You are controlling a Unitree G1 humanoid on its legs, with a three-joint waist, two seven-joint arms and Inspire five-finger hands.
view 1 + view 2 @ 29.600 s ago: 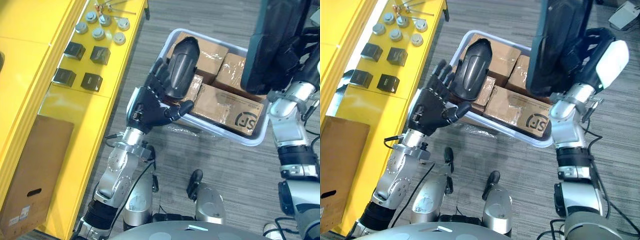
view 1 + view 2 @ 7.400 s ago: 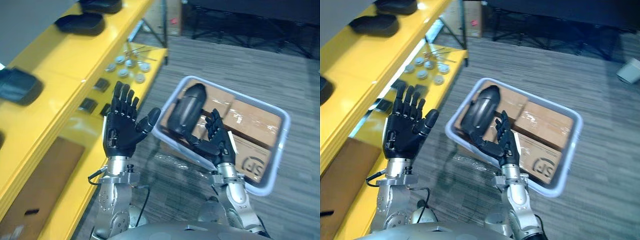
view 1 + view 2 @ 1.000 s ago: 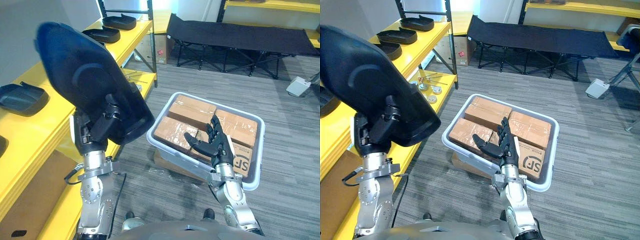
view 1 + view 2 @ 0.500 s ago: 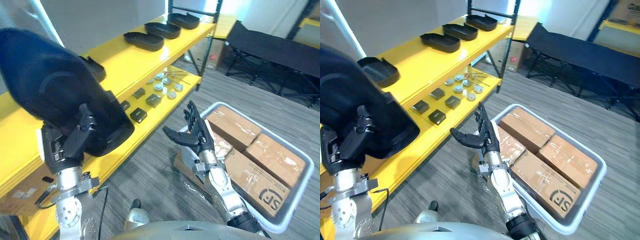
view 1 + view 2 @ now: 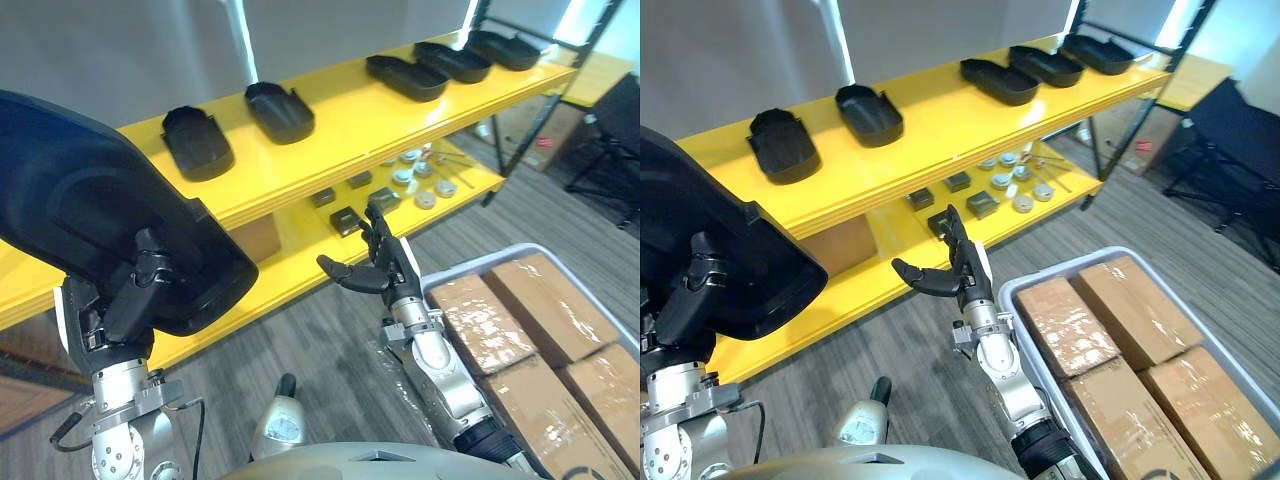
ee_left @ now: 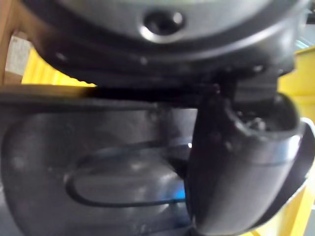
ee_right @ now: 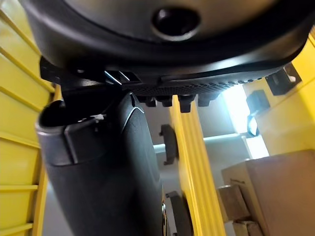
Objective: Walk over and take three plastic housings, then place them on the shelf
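Observation:
A large black plastic housing [image 5: 90,210] is raised at the left, and my left hand [image 5: 120,310] is shut on its lower edge. In the left wrist view the thumb [image 6: 236,167] presses on the housing's inner face [image 6: 98,177]. My right hand [image 5: 385,265] is open in the middle of the view, fingers straight and empty, in front of the yellow shelf [image 5: 330,120]. Several black housings lie along the shelf's top board, among them one at the left [image 5: 197,143] and one beside it [image 5: 280,110].
The lower yellow board carries small black blocks [image 5: 348,218] and metal discs [image 5: 420,180]. A grey tub [image 5: 1040,280] with taped cardboard boxes [image 5: 480,325] stands on the floor at the lower right. A brown box [image 5: 840,245] sits under the top board.
The camera has swung towards the shelf, so the shelf now spans the view and the tub sits lower right. My left hand has closed on the housing; my right hand has opened.

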